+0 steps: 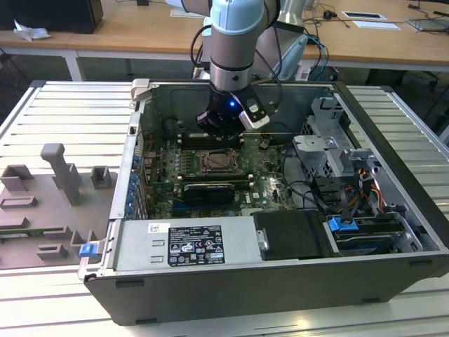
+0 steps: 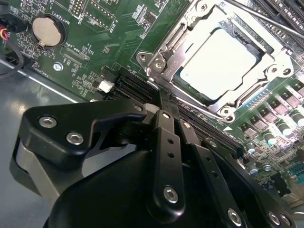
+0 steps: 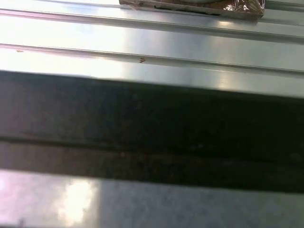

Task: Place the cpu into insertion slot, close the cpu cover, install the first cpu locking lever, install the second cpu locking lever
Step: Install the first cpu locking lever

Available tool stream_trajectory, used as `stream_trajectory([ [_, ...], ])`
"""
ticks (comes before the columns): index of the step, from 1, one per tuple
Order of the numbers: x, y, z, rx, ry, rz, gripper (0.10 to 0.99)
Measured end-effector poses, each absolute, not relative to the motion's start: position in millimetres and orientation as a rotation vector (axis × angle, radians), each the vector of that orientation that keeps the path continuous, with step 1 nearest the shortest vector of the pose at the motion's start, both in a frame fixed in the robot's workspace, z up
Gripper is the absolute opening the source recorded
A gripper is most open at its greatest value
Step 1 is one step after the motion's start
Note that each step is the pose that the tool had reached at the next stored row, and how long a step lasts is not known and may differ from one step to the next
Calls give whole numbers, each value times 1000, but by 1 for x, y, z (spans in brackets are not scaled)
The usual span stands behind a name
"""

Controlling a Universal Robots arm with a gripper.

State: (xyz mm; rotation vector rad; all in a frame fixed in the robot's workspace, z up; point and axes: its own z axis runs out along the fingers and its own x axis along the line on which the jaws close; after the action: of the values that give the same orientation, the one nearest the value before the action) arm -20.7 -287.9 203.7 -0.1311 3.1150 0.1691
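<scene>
cpu point(image 2: 219, 63) seated under cpu cover point(image 2: 251, 88)

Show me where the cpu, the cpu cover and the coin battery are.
cpu point(image 2: 219, 57): second wrist view, middle of its pale metal top.
cpu cover point(image 2: 164, 53): second wrist view, silvery frame edge beside the chip.
coin battery point(image 2: 47, 29): second wrist view, centre of the round cell.

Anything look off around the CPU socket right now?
Nothing stands out. In the second wrist view the cpu lies flat and square in the insertion slot, with the cpu cover closed around it. No debris or damage shows on the surrounding green board.
</scene>
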Motion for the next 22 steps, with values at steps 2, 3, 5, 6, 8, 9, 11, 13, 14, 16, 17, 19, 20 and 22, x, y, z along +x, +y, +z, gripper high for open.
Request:
stream_trajectory([
  [2, -21, -288, 204, -131, 3116, 160, 106],
  [3, -21, -288, 204, -130, 3116, 157, 106],
  [5, -21, -288, 204, -130, 3116, 155, 106],
  [6, -21, -288, 204, -129, 3116, 155, 106],
  [8, -21, -288, 205, -128, 3116, 155, 106],
  [9, -21, -288, 205, -127, 3116, 155, 106],
  [11, -20, -288, 205, -125, 3116, 155, 106],
  [13, -20, -288, 205, -123, 3117, 146, 106],
  [14, -20, -288, 205, -122, 3117, 142, 106],
  [16, -19, -288, 204, -120, 3118, 134, 106],
  [17, -19, -288, 204, -119, 3118, 131, 106],
  [19, -19, -288, 204, -119, 3118, 128, 106],
  [20, -19, -288, 203, -117, 3118, 124, 106],
  [22, -19, -288, 201, -117, 3119, 123, 106],
])
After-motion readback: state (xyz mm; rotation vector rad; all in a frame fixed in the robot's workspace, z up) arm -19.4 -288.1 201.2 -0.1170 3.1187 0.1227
